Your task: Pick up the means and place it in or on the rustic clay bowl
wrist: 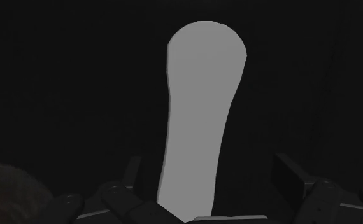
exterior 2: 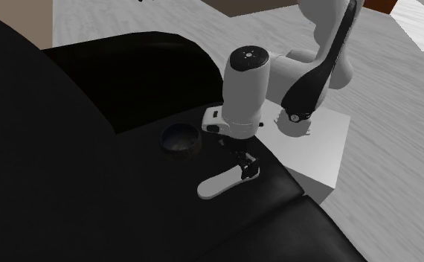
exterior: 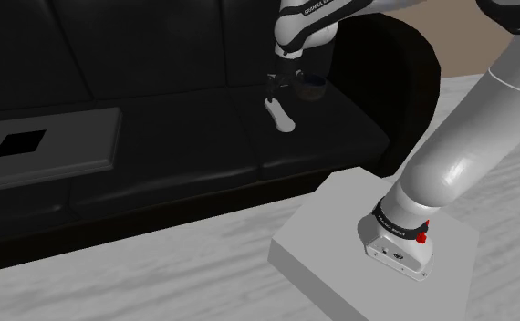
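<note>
A pale grey, flat, elongated object point(exterior: 279, 115) with rounded ends lies on the black sofa seat point(exterior: 185, 146). It appears again as the grey object point(exterior 2: 222, 182) and, from close up, as the object point(wrist: 199, 114). My gripper point(exterior 2: 246, 167) hangs just over its far end, open, pointing down. One black finger point(wrist: 134, 172) and the other finger point(wrist: 290, 175) stand apart on either side of the object, and neither clasps it. A small dark bowl point(exterior 2: 181, 138) sits on the cushion beside the gripper; the bowl point(exterior: 314, 84) is partly hidden behind the wrist.
A flat grey panel point(exterior: 48, 141) with a black square hole lies on the sofa towards the shoulder view's left. The sofa's rounded armrest point(exterior: 386, 73) rises behind the arm. My grey stand point(exterior: 340, 228) sits on a pale wood-grain floor point(exterior: 158, 274).
</note>
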`<move>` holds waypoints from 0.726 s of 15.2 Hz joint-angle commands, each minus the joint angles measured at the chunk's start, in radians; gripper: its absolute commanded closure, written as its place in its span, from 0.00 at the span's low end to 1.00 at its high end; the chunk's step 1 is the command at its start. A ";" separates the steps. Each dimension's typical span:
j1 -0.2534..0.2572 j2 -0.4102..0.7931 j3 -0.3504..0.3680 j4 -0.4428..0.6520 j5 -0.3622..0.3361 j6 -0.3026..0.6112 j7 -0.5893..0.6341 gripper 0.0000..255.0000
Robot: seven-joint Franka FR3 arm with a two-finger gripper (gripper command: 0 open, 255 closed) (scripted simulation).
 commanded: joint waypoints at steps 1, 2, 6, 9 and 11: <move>-0.007 0.065 -0.007 0.020 0.008 0.031 0.026 0.00; -0.007 0.072 -0.007 0.014 0.008 0.045 0.025 0.00; -0.007 0.103 -0.006 -0.007 0.011 0.097 0.024 0.00; -0.007 0.124 -0.006 -0.020 0.013 0.130 0.022 0.00; -0.007 0.124 -0.006 -0.020 0.013 0.130 0.022 0.00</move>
